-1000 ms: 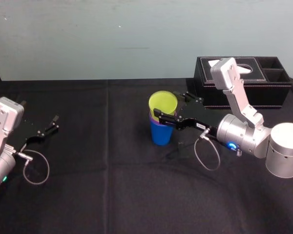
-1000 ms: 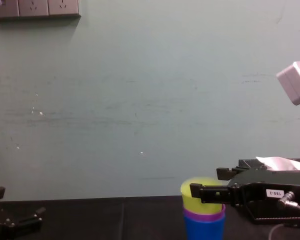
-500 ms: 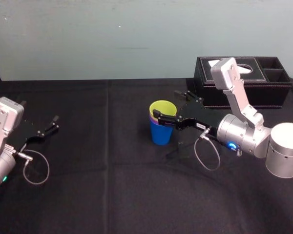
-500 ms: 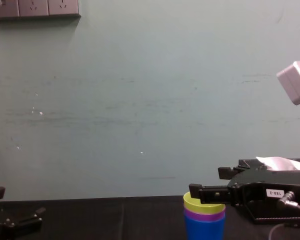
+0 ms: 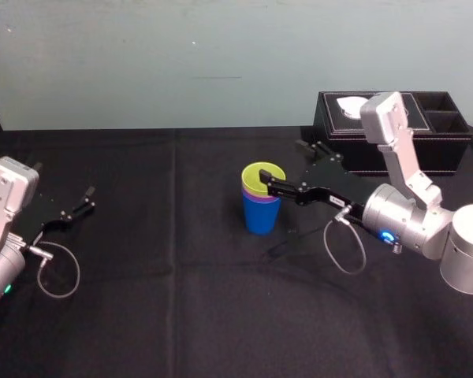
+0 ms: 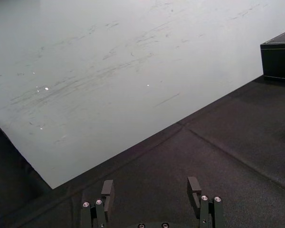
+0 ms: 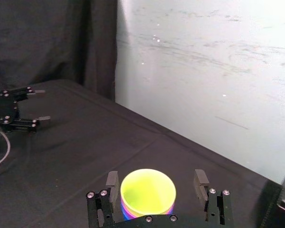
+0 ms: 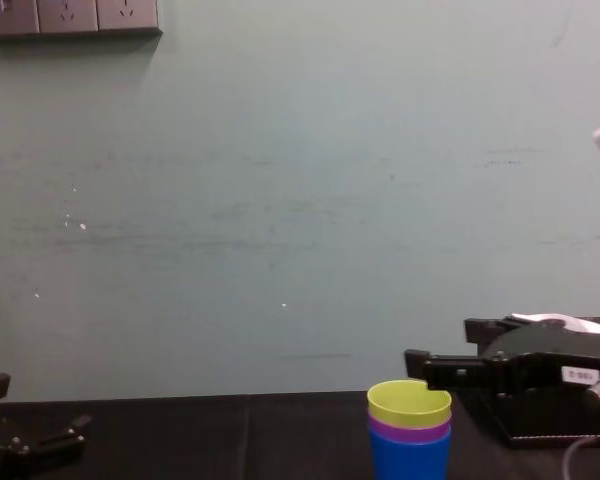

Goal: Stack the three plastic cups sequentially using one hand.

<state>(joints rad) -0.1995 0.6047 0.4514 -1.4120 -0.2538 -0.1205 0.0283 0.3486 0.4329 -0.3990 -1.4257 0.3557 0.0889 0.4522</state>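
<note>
Head view from where I stand: a black cloth-covered table (image 5: pixel 181 315) runs across the front of a pale wall. A black rectangular tissue box (image 5: pixel 449 153) sits at its far right corner. The right gripper (image 5: pixel 284 165), black on a silver cylindrical wrist, reaches in from the right, level with the top of the cup stack. Its fingers are spread wide and hold nothing. The right wrist view shows a gap between each finger and the stack. The left gripper (image 6: pixel 151 186) rests well apart at the table's left edge, fingers also wide open and empty. Near the table's middle, a bright blue tapered plastic cup (image 5: pixel 260 216) stands upright. A purple plastic cup (image 5: pixel 256 198) is nested in it, and a yellow-green plastic cup (image 5: pixel 262 178) is nested on top.
</note>
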